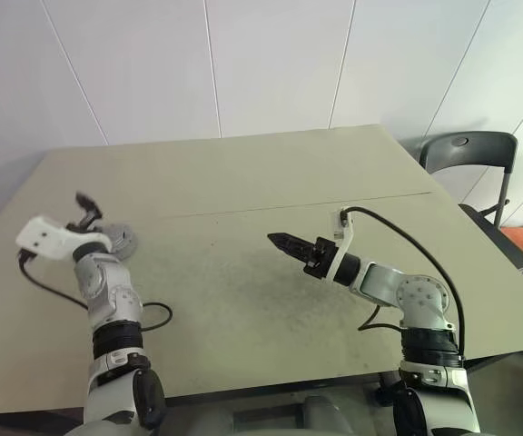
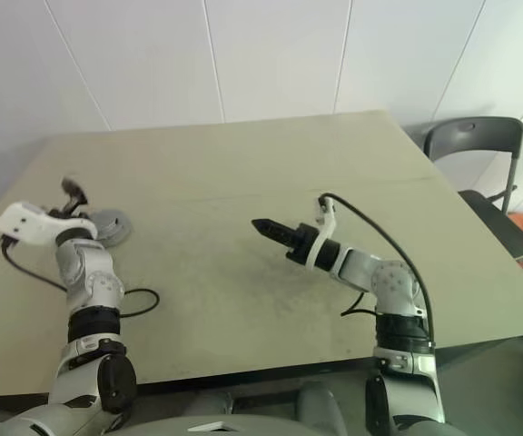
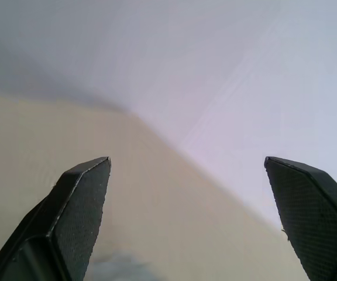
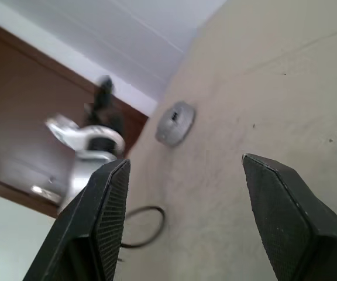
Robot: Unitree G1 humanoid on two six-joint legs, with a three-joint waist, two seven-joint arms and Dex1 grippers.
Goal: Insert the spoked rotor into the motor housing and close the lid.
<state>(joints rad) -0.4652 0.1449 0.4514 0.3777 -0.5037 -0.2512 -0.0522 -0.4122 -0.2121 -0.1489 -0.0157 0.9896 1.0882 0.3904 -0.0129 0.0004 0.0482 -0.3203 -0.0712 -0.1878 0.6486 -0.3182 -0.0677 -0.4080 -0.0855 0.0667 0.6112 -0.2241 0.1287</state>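
On the counter's left: the lid (image 1: 116,240), flat on the counter (image 1: 271,173).
Left end effector (image 1: 83,203): fingers spread wide, empty, raised just beside the lid.
Right end effector (image 1: 278,241): mid-counter, fingers apart, empty.

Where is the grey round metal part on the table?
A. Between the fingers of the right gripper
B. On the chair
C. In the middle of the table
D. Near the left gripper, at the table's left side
D: the grey round part lies flat on the table beside the left gripper; the right gripper holds nothing.
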